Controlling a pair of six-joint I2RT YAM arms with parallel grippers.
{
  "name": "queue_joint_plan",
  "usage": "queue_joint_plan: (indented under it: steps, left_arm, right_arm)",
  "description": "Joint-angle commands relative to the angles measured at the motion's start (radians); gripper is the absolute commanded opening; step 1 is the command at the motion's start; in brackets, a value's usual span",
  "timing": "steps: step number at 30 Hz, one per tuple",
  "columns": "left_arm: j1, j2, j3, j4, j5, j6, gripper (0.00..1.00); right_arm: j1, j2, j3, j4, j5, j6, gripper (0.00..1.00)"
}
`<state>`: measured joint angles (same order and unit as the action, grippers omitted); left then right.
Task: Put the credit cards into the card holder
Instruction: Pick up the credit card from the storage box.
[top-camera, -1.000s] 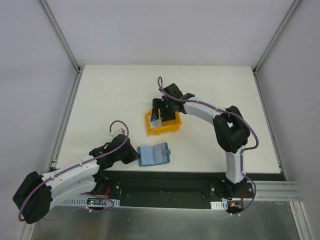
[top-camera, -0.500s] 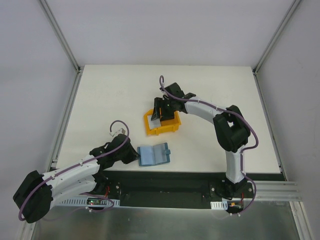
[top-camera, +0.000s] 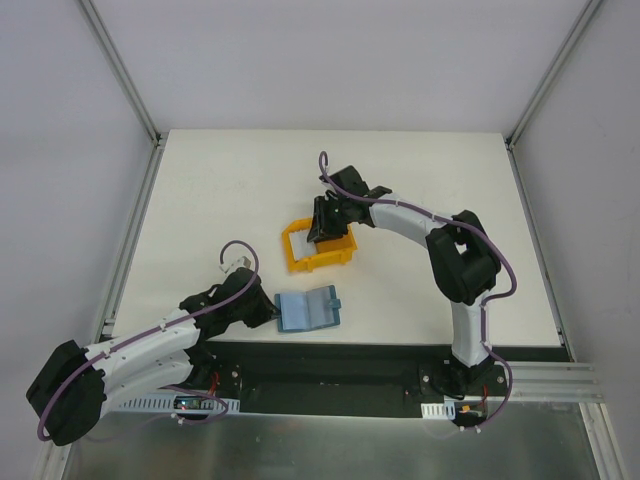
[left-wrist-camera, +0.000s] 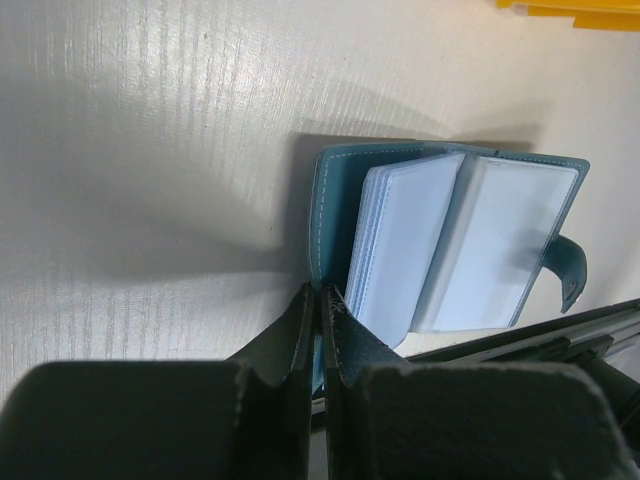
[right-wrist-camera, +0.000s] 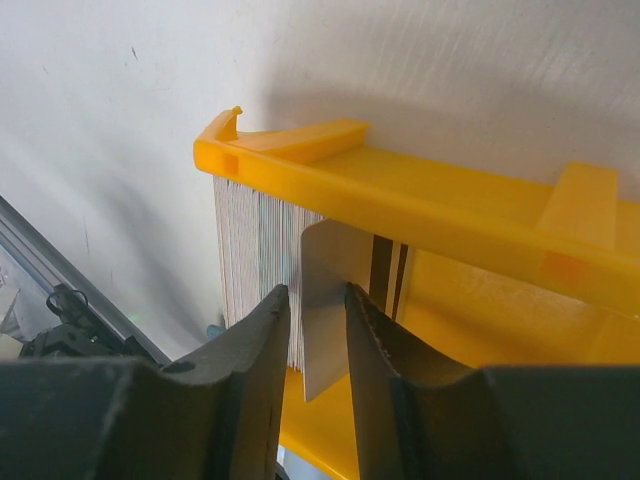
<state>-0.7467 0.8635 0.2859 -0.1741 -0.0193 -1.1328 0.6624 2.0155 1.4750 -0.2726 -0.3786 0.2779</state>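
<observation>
My right gripper (right-wrist-camera: 318, 300) was closing around one credit card (right-wrist-camera: 330, 262) from the stack standing in the yellow bin (right-wrist-camera: 450, 200), apparently to lift it clear. My left gripper (left-wrist-camera: 318, 296) clamped the cover edge of the card holder (left-wrist-camera: 450, 240), pinning it open on the desk (left-wrist-camera: 150, 150) to receive the card.

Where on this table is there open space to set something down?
Bare: the far-left table beyond the left arm, and the right side beyond the right arm. Crowded mid-table: the yellow bin under the right fingers closing around a credit card, and the card holder at the near edge, pinched by the left fingers.
</observation>
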Motion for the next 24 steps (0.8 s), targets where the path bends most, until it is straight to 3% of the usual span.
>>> queue_joint_plan:
  steps: [1,19,24]
  left_arm:
    - [-0.005,0.006,0.032,-0.021,-0.001,0.019,0.0]
    - [-0.003,0.016,0.033,-0.021,-0.001,0.024,0.0]
    - [-0.005,0.028,0.032,-0.021,-0.001,0.027,0.0]
  right_arm:
    - [0.002,-0.041,-0.001,0.015,-0.003,0.001,0.28]
    - [-0.006,-0.087,0.01,-0.056,0.096,-0.054,0.0]
    - [-0.007,-0.109,0.038,-0.099,0.151,-0.098,0.0]
